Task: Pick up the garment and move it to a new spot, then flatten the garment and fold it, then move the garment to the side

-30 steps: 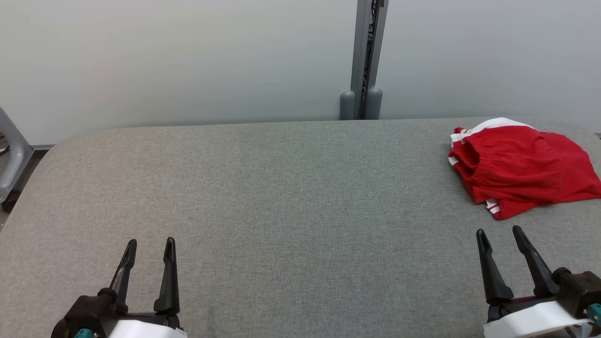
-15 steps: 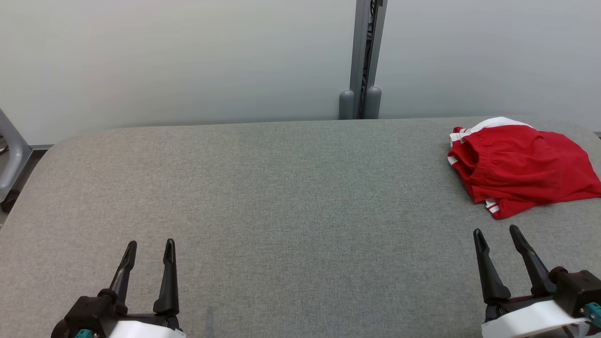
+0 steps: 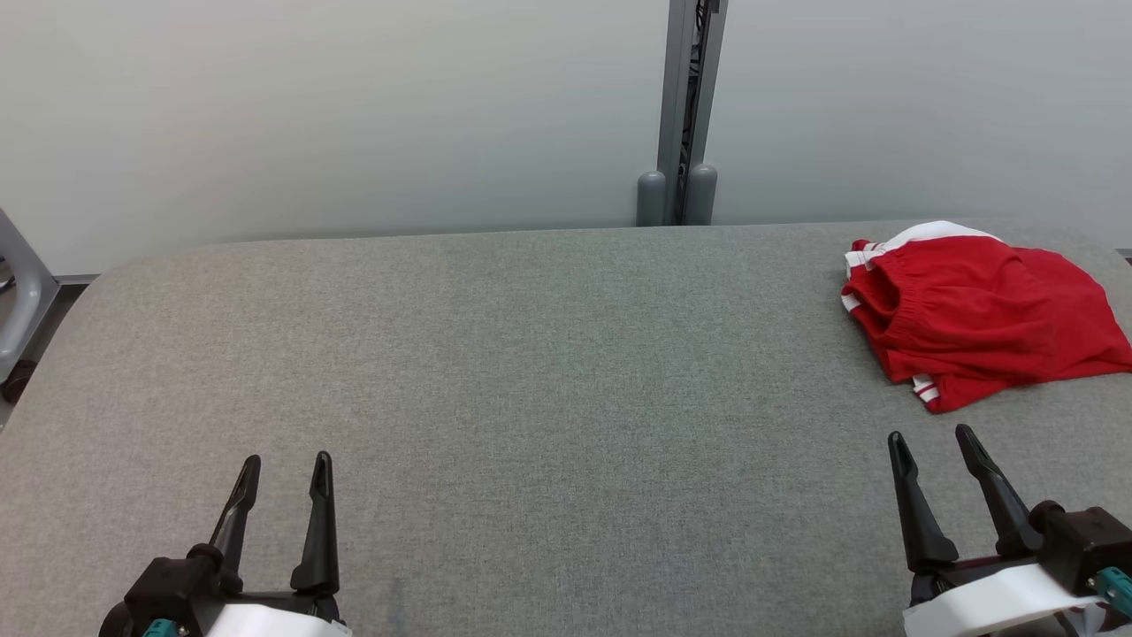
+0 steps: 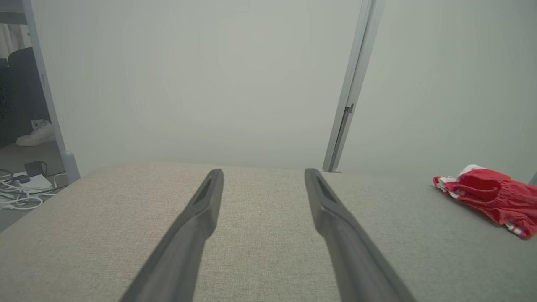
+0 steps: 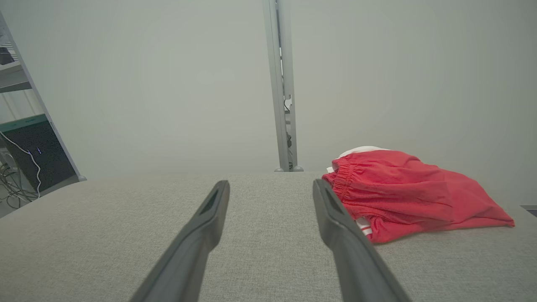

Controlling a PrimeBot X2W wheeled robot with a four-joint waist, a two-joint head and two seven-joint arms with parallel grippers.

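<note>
The garment (image 3: 977, 310) is a pair of red shorts with white trim, folded in a loose heap at the far right of the grey table (image 3: 548, 380). It also shows at the right in the left wrist view (image 4: 491, 197) and just right of the fingers in the right wrist view (image 5: 402, 193). My right gripper (image 3: 929, 438) stands open at the lower right, a short way in front of the garment and apart from it. At the lower left my left gripper (image 3: 285, 462) is open too, with nothing between its fingers.
A pale wall with a grey vertical post (image 3: 681, 115) runs behind the table's far edge. A grey frame leg (image 3: 22, 292) stands off the table's left end. Cables (image 4: 21, 193) lie on the floor at the left, and a dark box (image 5: 33, 155) sits beside a shelf.
Both grippers have shifted very slightly: the left a little lower in the head view, the right a little to the left. The garment has not moved.
</note>
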